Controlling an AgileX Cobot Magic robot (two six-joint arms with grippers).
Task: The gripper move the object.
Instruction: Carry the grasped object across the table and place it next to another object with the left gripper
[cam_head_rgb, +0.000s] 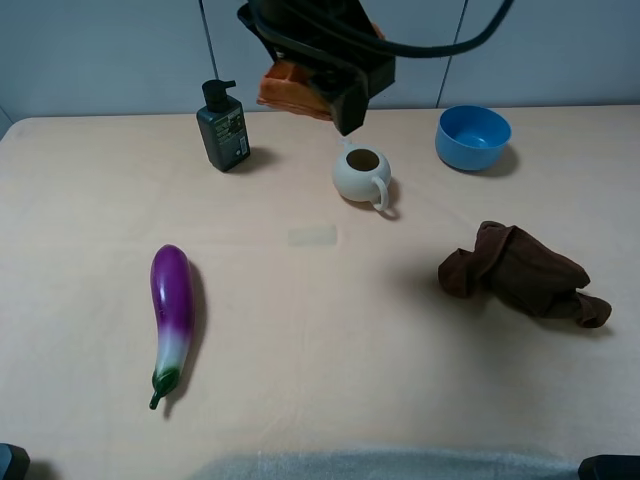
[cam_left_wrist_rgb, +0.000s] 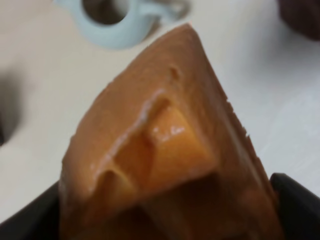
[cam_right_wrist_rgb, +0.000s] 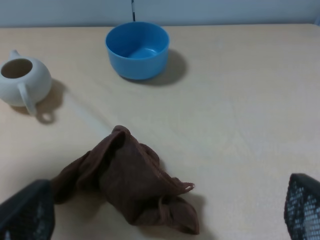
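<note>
Above the cream ceramic teapot (cam_head_rgb: 355, 172), near an empty blue plastic bowl (cam_head_rgb: 472, 135), the left end effector (cam_head_rgb: 315, 95) grasps an orange-brown waffle wedge (cam_head_rgb: 285, 88).

Soft, even overhead light falls on the pale table (cam_head_rgb: 90, 200), bright without hard glare. In the exterior high view faint shadows fall just right of the eggplant (cam_head_rgb: 172, 300) and the blue bowl (cam_head_rgb: 472, 135); a thin white sheen runs along the eggplant. The left wrist view is out of focus: the waffle wedge (cam_left_wrist_rgb: 165, 150) fills it as a blur with small glossy highlights. The right wrist view is sharper, though the black fingertips (cam_right_wrist_rgb: 25, 215) look dark and soft
</note>
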